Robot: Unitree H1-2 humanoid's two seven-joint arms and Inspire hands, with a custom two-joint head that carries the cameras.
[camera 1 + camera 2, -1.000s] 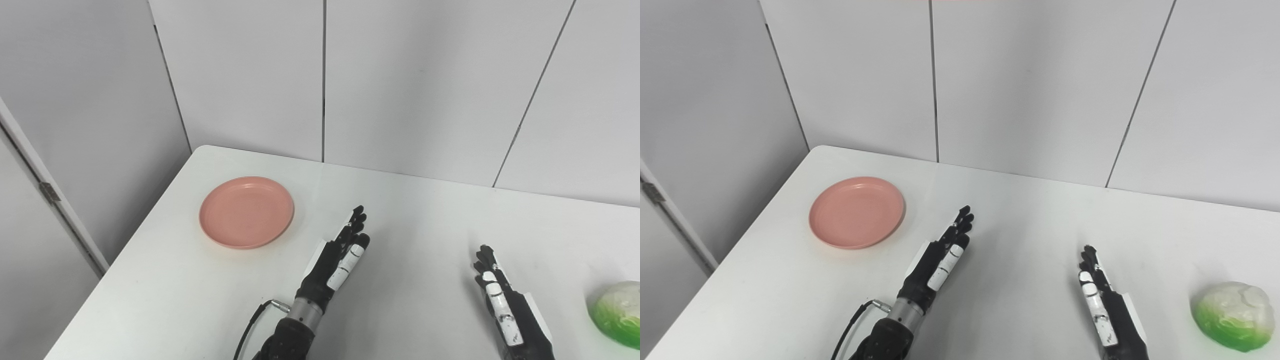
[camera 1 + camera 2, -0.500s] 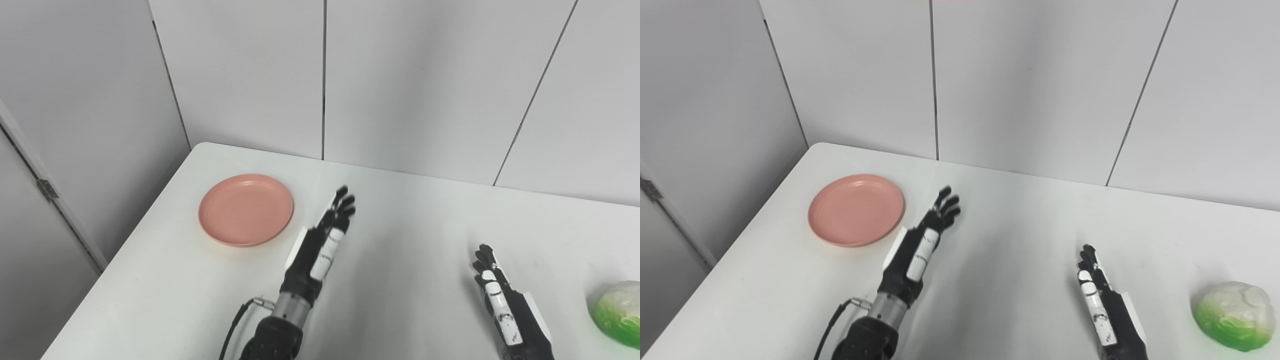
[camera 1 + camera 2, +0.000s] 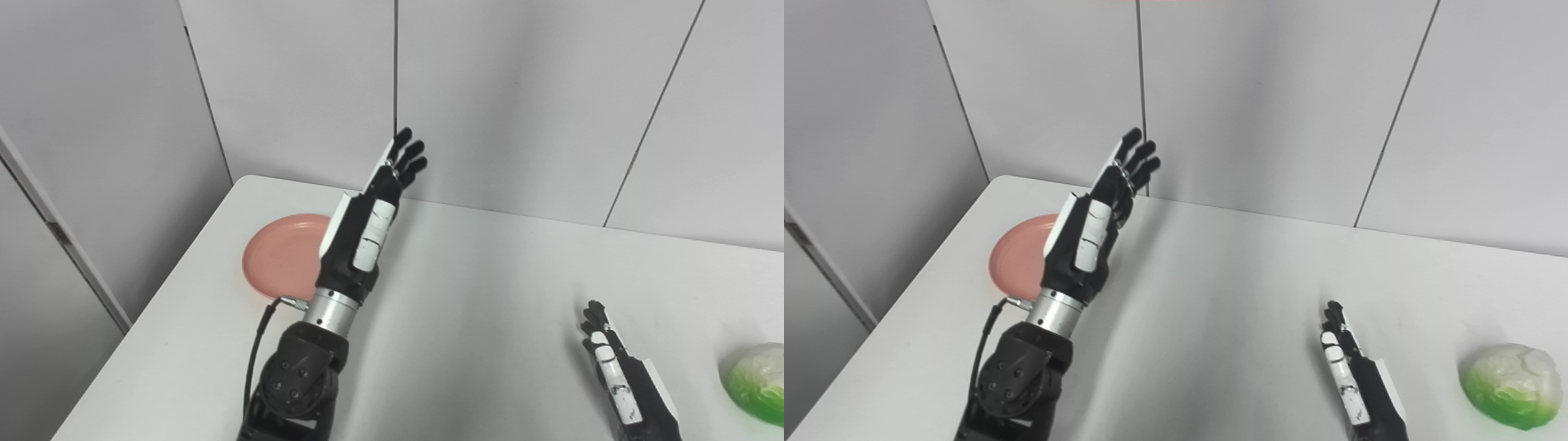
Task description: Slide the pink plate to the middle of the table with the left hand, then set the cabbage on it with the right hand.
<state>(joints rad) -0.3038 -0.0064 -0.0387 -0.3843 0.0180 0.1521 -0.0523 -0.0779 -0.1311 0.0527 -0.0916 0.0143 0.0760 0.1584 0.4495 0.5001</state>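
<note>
Pink plate [image 3: 278, 263] holds nothing; cabbage [image 3: 1510, 386] sits well apart.

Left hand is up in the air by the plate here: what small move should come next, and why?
Probably lower the open left hand onto the pink plate: it is raised above the plate's right side, holding nothing, and the plate sits near the table's left edge.
</note>
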